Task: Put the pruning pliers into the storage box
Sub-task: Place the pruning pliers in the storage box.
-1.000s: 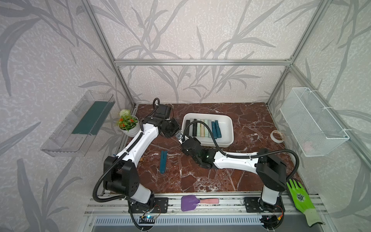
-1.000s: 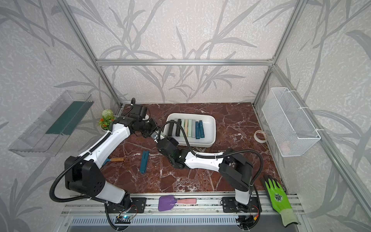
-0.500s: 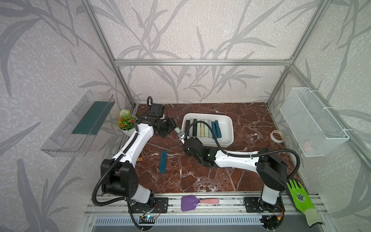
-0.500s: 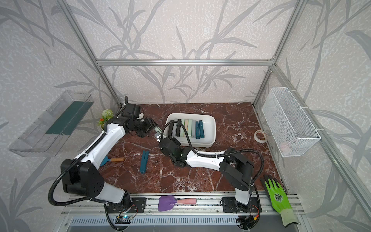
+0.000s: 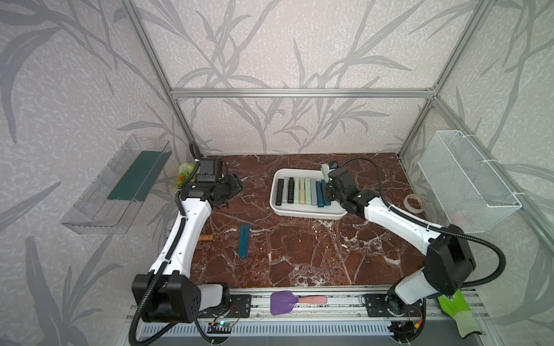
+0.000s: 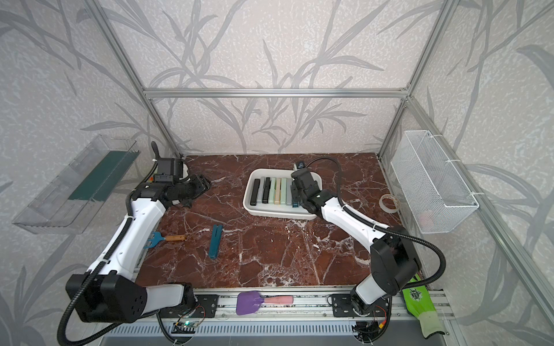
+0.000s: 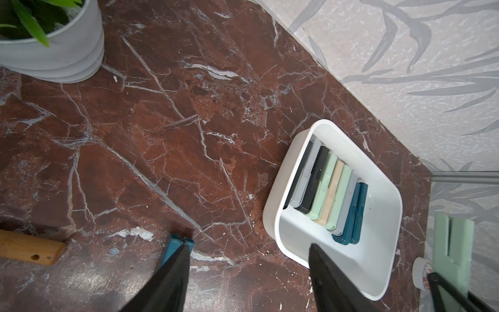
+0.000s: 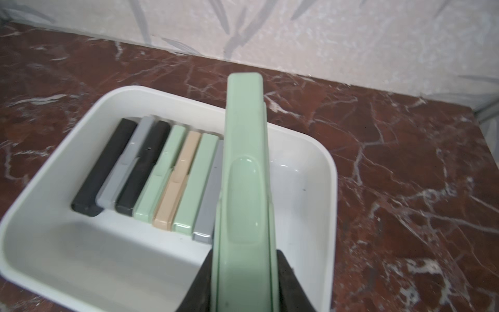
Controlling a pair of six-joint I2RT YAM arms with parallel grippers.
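The white storage box [image 5: 305, 214] [image 6: 278, 214] stands at the back middle of the table with several pruning pliers [image 5: 299, 194] [image 8: 162, 173] lined up side by side inside. My right gripper [image 5: 325, 179] [image 8: 243, 259] hangs over the box's right part, shut on a pale green pliers [image 8: 245, 162] [image 5: 324, 171] that points away from the wrist. One dark teal pliers [image 5: 243, 241] [image 6: 215, 241] [image 7: 175, 243] lies on the table, front left of the box. My left gripper [image 5: 236, 185] [image 7: 248, 259] is open and empty at the back left, above bare table.
A potted plant [image 5: 186, 173] [image 7: 62, 54] stands behind the left arm. A blue hand rake with a wooden handle [image 6: 163, 238] lies under that arm. Tape roll [image 5: 414, 202] at the right; purple spatula [image 5: 287, 301] and green glove [image 5: 458, 311] on the front rail. Wire basket [image 5: 467, 185], clear tray [image 5: 120, 185] on the walls.
My left gripper opened and drew back left. My right arm swung from left of the box to over its right part, carrying the pale green pliers.
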